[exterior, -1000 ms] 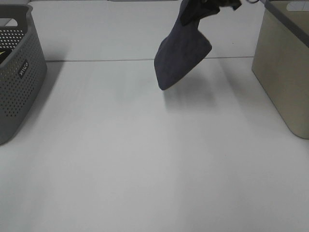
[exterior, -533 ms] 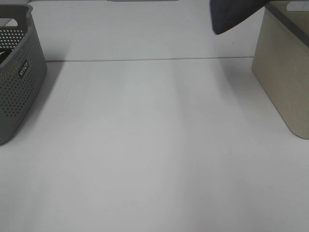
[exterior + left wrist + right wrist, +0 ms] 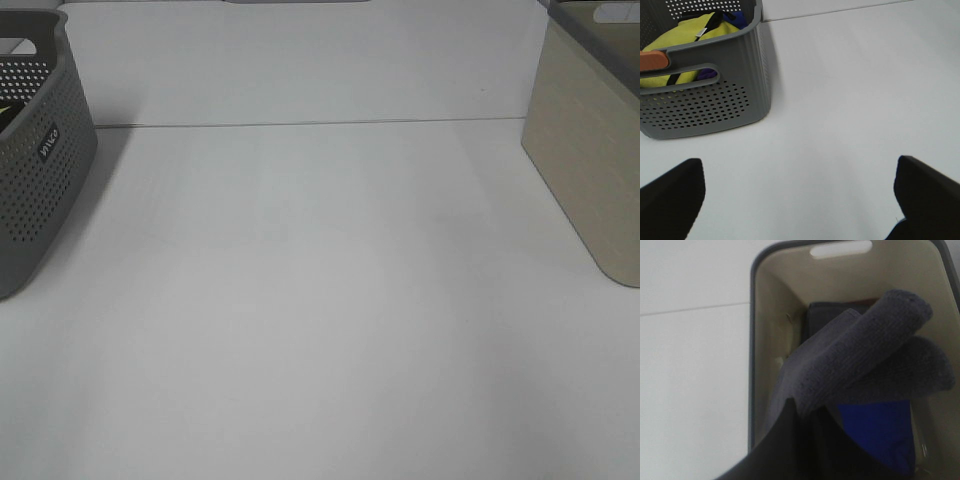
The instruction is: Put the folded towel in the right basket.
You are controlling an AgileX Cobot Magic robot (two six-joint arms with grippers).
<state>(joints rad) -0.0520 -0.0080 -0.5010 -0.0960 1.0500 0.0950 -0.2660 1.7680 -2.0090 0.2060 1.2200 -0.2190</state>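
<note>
One folded towel [image 3: 865,350] gripped by right fingers [image 3: 790,450] — lengthwise over basket [image 3: 767,330], left fingers [image 3: 670,195] wide

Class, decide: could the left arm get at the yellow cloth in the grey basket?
Probably yes: the left gripper is open, nothing stands between it and the grey basket, and the yellow cloth lies exposed on top.

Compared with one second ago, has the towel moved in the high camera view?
Yes. It travelled up and right toward the beige basket and left that view; the right wrist camera shows the towel over the basket's opening.
</note>
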